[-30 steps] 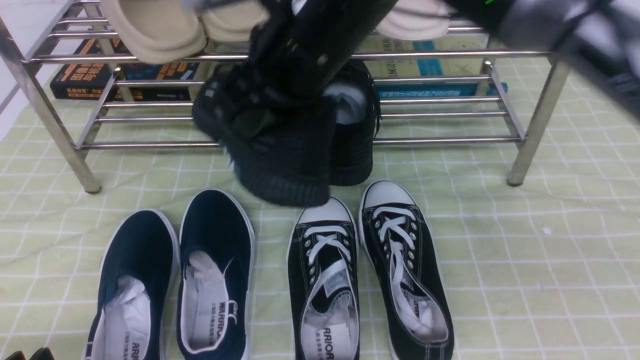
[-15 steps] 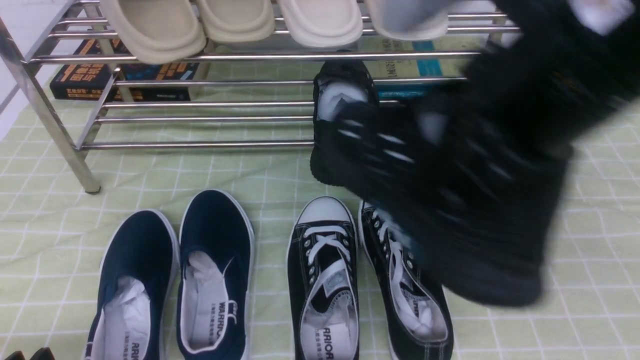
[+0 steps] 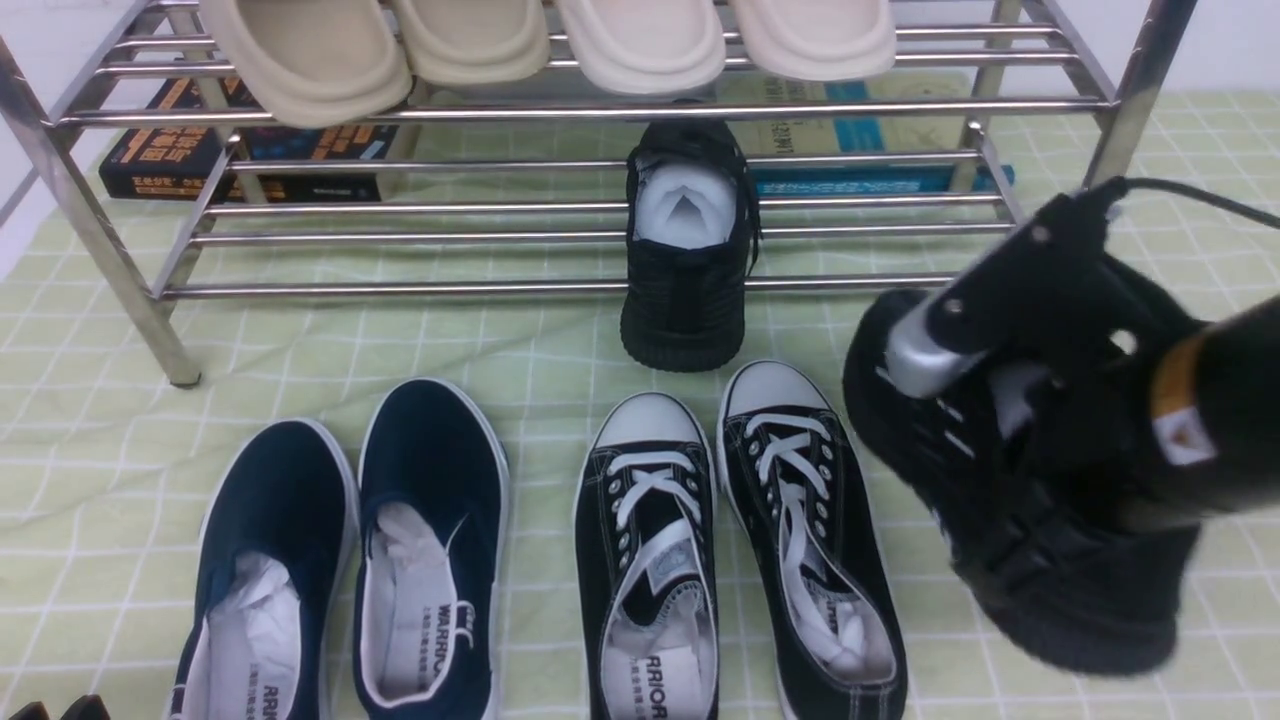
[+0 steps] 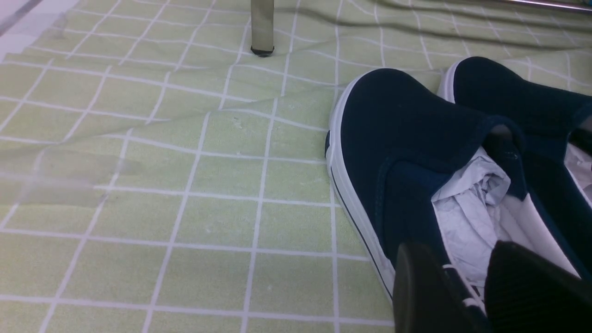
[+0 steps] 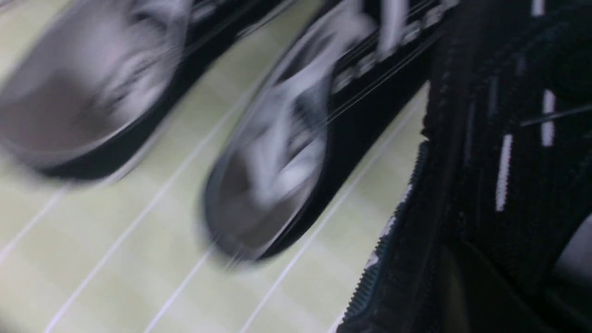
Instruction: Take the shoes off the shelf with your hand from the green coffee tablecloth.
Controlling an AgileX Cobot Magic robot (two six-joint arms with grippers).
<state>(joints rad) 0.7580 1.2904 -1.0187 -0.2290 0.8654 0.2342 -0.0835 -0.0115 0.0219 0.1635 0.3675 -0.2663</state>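
Shoe [image 3: 1050, 570] sits clamped in right pincer [image 3: 1005, 405].

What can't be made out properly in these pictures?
- Right wrist view: motion blur smears the laced sneakers.
- Front view: the right arm hides its own grip on the black sneaker.
- Front view: shelf rails cross the books; titles too small.
- Front view: bottom edge cuts off the blue shoes' heels.

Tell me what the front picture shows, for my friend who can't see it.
The robot's right hand holds a black knit shoe on the right, beside the laced sneakers. Its twin sits on the bottom rails of the shelf, toe poking out. Navy slip-ons lie left on the green cloth; beige slippers sit on the top rails.
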